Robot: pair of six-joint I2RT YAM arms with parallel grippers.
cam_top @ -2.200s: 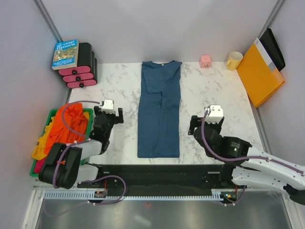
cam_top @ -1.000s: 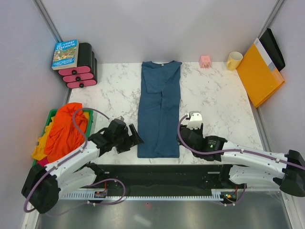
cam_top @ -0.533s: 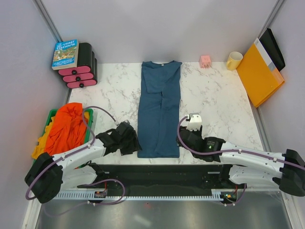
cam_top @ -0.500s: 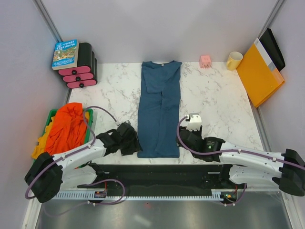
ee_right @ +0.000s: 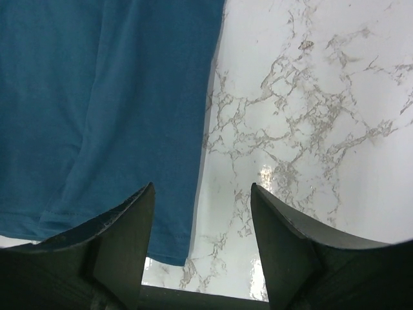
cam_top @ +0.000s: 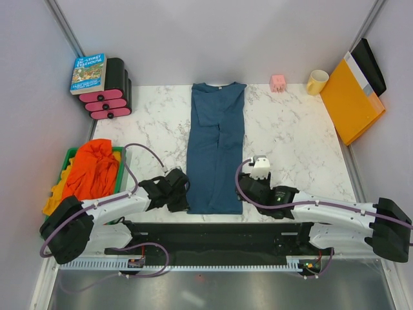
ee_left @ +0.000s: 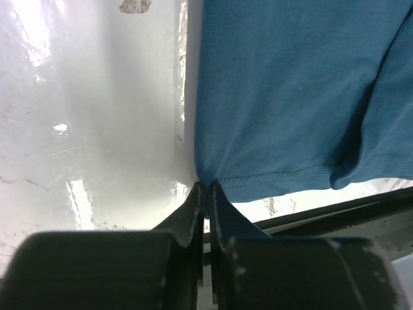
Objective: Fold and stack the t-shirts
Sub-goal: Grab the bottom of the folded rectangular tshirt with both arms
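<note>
A long dark teal-blue t-shirt [cam_top: 216, 148] lies flat down the middle of the marble table, folded to a narrow strip with its collar at the far end. My left gripper [cam_top: 186, 200] sits at the shirt's near left corner. In the left wrist view the left gripper [ee_left: 206, 188] is shut on the hem corner of the teal cloth [ee_left: 290, 97]. My right gripper [cam_top: 242, 192] stands open at the near right corner. In the right wrist view the right gripper [ee_right: 201, 187] straddles the edge of the teal cloth [ee_right: 97, 97], its left finger over the cloth. An orange t-shirt [cam_top: 93, 169] and a yellow one [cam_top: 55, 197] lie heaped at the left.
The heap fills a green bin [cam_top: 66, 157] at the table's left edge. A book [cam_top: 88, 72] on black and pink drawers [cam_top: 110, 97] stands far left. A pink cube [cam_top: 278, 82], a yellow mug [cam_top: 317, 82] and an orange-yellow folder [cam_top: 352, 100] are far right.
My left gripper slid right to the shirt's near left corner and shut on it. The right gripper edged left toward the near right corner and stayed open.
</note>
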